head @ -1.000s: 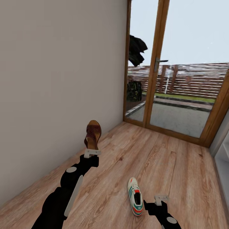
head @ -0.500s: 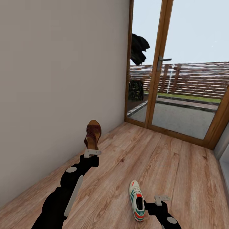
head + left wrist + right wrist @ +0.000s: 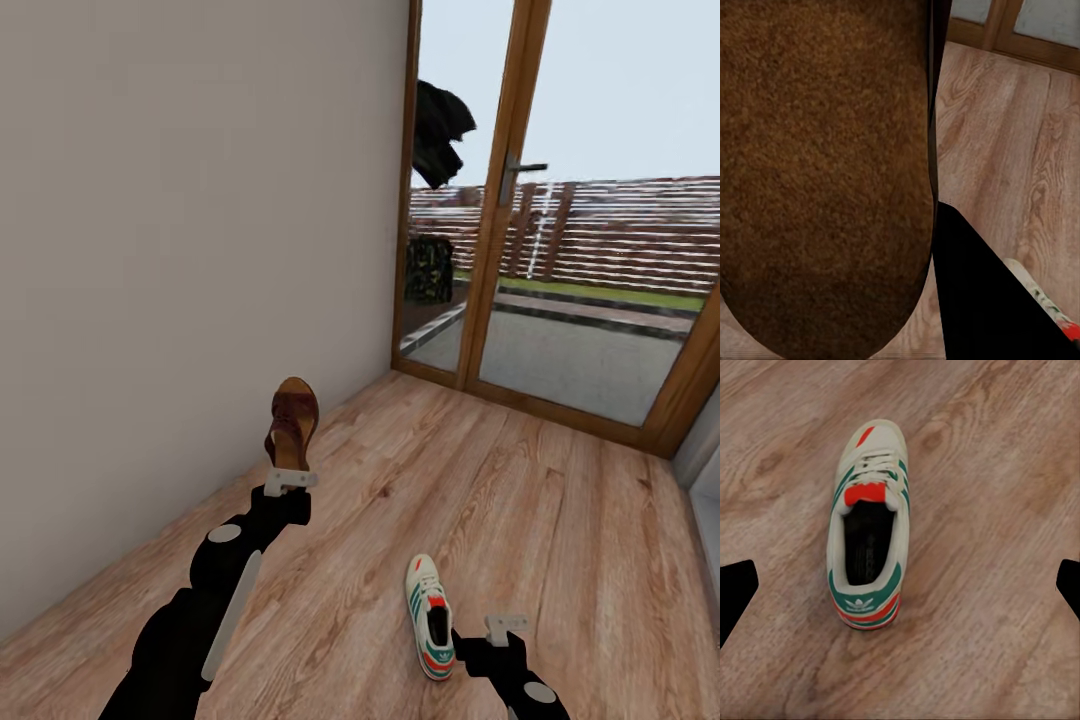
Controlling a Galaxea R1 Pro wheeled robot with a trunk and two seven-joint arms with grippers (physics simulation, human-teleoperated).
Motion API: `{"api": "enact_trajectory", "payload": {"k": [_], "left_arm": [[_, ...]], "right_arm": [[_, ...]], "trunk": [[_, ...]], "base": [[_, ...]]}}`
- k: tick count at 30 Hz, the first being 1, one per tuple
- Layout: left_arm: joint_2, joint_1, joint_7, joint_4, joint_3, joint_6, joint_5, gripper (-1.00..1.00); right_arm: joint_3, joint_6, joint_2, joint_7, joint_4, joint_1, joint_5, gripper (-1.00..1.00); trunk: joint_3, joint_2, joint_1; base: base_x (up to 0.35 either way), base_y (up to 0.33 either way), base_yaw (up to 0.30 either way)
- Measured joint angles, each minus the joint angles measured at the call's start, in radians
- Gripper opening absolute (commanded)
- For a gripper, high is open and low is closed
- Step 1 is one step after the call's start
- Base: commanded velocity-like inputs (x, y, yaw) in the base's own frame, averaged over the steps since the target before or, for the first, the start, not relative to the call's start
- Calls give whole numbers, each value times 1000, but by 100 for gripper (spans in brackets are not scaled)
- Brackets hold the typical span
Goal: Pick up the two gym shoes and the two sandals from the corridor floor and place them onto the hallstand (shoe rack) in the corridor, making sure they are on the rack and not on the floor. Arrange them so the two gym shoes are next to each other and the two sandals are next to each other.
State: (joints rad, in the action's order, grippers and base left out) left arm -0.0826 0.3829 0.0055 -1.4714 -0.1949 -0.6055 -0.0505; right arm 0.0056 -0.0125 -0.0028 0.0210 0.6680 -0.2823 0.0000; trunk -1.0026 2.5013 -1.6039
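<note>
Left hand (image 3: 290, 480) grips sandal (image 3: 293, 423); right hand (image 3: 505, 628) open.
Sandal held upright, toe up. Sneaker (image 3: 429, 615) lies on floor (image 3: 520, 500) beside right hand, toe toward glass door (image 3: 590, 290).

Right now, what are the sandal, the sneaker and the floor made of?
The sandal, held upright in the left gripper, looks like brown leather: matte straps, and a grainy, suede-like surface in the left wrist view. The sneaker seems smooth white leather or a synthetic, with green stripes, white laces and a red tongue label. The floor looks like wood planks or laminate: visible grain, knots and seams.
</note>
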Motion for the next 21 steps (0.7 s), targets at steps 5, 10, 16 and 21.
{"api": "enact_trajectory", "payload": {"k": [5, 10, 16, 21], "left_arm": [[0, 0, 0, 0, 0, 0, 0, -100], [0, 0, 0, 0, 0, 0, 0, -100], [0, 0, 0, -1, 0, -1, 0, -100], [0, 0, 0, 0, 0, 0, -1, -100]], "right_arm": [[0, 0, 0, 0, 0, 0, 0, 100], [0, 0, -1, 0, 0, 0, -1, 100], [0, 0, 1, 0, 0, -1, -6, 100], [0, -1, 3, -5, -1, -112, -9, 100]], "trunk": [[-27, 1, -2], [-55, 2, -4], [-86, 4, -7], [-106, 5, -9]], "base": [[0, 0, 0], [0, 0, 0], [0, 0, 0], [0, 0, 0]]}}
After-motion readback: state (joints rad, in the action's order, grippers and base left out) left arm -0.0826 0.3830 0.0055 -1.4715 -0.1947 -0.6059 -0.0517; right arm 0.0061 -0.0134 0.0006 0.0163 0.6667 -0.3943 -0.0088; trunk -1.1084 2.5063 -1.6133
